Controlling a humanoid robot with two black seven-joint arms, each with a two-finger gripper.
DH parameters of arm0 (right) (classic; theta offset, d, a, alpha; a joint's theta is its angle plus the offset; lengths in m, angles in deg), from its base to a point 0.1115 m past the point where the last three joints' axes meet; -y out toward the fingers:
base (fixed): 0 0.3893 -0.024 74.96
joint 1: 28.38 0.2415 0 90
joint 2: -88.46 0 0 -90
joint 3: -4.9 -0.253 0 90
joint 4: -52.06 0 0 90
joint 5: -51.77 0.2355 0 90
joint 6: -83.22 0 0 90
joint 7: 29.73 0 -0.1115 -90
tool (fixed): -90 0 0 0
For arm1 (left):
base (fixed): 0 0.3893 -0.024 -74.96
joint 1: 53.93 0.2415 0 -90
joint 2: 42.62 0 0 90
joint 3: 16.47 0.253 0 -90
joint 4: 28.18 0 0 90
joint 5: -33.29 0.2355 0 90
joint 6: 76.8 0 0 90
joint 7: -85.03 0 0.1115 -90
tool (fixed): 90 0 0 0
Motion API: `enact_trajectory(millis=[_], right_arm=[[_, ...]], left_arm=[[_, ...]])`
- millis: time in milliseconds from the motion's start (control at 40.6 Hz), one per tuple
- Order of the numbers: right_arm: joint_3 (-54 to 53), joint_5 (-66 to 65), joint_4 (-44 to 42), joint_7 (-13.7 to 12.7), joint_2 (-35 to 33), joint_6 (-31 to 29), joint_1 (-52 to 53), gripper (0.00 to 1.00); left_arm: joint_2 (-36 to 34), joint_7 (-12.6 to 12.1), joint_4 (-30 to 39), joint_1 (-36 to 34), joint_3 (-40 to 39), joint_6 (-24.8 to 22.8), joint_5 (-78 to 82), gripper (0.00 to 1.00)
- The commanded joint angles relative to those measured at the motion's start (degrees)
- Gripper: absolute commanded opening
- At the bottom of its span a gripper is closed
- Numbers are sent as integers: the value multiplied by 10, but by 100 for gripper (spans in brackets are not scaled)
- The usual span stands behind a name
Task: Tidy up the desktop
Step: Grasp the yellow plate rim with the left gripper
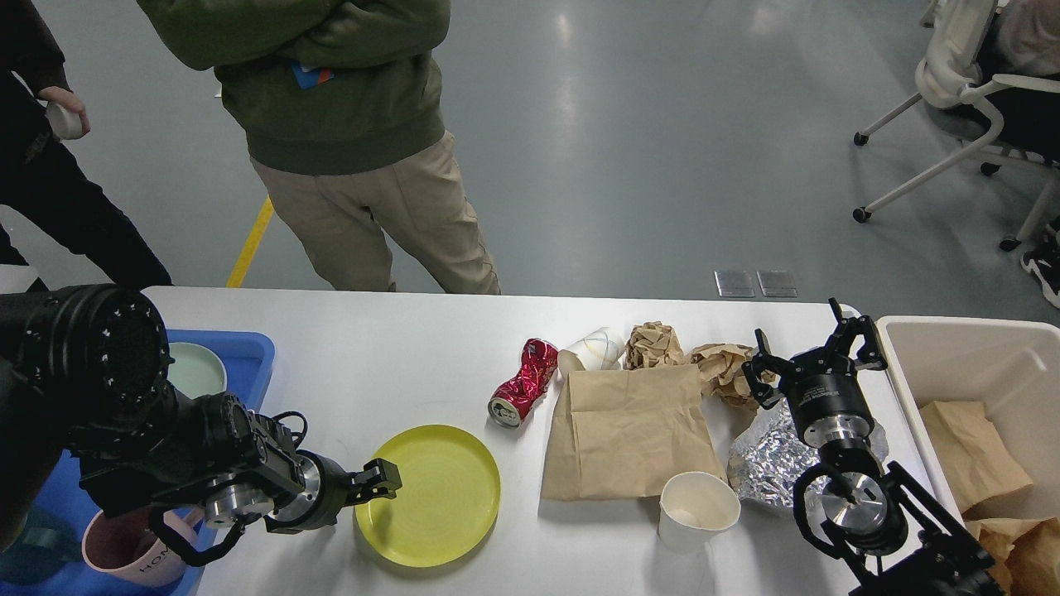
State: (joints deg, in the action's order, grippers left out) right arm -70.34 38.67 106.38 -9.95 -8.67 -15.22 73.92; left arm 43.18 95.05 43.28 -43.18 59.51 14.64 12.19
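Left gripper (383,481) at yellow plate (428,494) rim near desktop (397,364) front edge, grip unclear. Right gripper (816,350) spread wide over crumpled paper (720,368) and foil (766,455). Beige bin (965,356) holds paper bags (977,463).

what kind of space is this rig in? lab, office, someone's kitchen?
Most likely a robot lab or test floor, not a home. A polished grey floor with a yellow line marked on it, a wheeled office chair, and people standing by watching across the desktop, which carries staged litter and dishes.
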Motion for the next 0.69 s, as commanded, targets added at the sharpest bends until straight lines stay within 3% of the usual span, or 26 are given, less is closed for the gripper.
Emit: enact_trajectory(millis=[0,172,394,665], right_arm=[[0,0,0,0,0,0,0,100],[0,0,0,0,0,0,0,100],[0,0,0,0,0,0,0,100],[0,0,0,0,0,0,0,100]], left_arm=[[-2,0,0,4,-4,1,11,59],[-5,0,-1,6,-4,0,12,49],[-11,0,-7,10,-5,-7,24,28],[-9,0,-8,10,-5,-11,24,15]])
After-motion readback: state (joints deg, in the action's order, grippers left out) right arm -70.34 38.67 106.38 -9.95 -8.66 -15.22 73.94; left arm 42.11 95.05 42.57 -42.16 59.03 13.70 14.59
